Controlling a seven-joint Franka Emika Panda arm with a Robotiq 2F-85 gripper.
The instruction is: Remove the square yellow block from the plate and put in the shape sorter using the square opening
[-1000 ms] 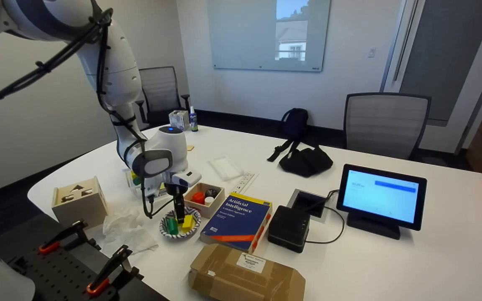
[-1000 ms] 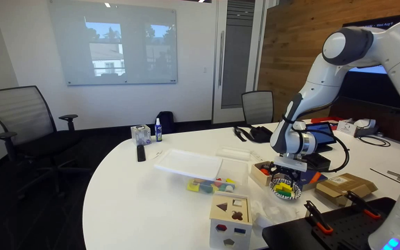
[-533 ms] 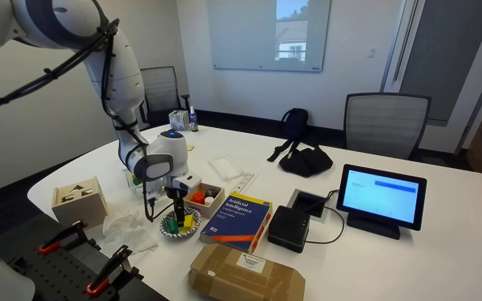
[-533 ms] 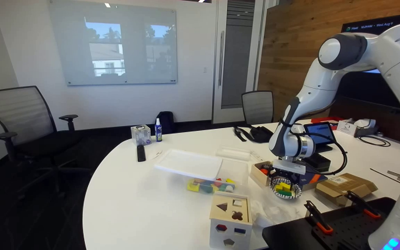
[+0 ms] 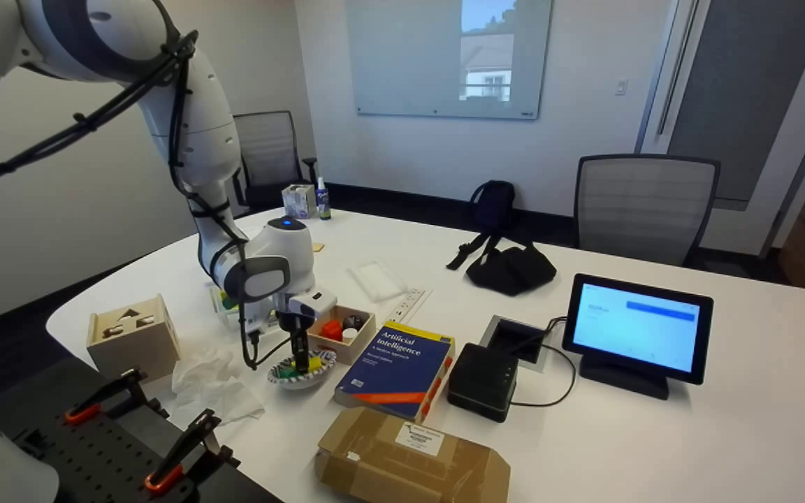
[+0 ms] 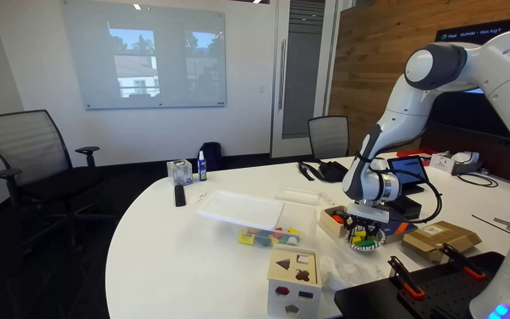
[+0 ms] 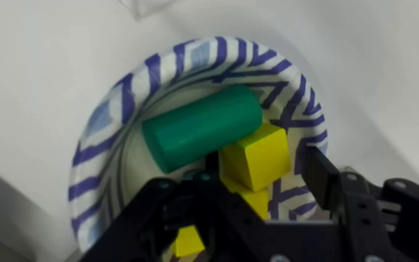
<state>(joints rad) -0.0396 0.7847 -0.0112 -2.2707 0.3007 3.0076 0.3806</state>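
The square yellow block [image 7: 264,156] sits in the plate [image 7: 100,120], between the fingers of my gripper [image 7: 263,160] in the wrist view. A gap shows between the block and the right finger [image 7: 320,178]; the left finger is mostly hidden behind its linkage, close to the block's other side. The jaws are open, partly narrowed. A green cylinder [image 7: 202,127] leans against the block, and more yellow pieces lie below it. In an exterior view the plate [image 5: 305,383] stands tilted under my gripper [image 5: 302,365]. The shape sorter [image 6: 294,288] shows its square opening [image 6: 302,259] on top.
Beside the plate are a small wooden box [image 5: 367,335] with red pieces and a blue book [image 5: 395,370]. A brown cardboard box [image 5: 413,461] lies nearer, crumpled plastic [image 5: 214,391] between plate and sorter. A clear tub [image 6: 299,217] of blocks stands behind the sorter.
The arm lowered slightly at first, then stayed. Over the last half second the jaws have narrowed, the plate has tipped, and the pieces in it have shifted.
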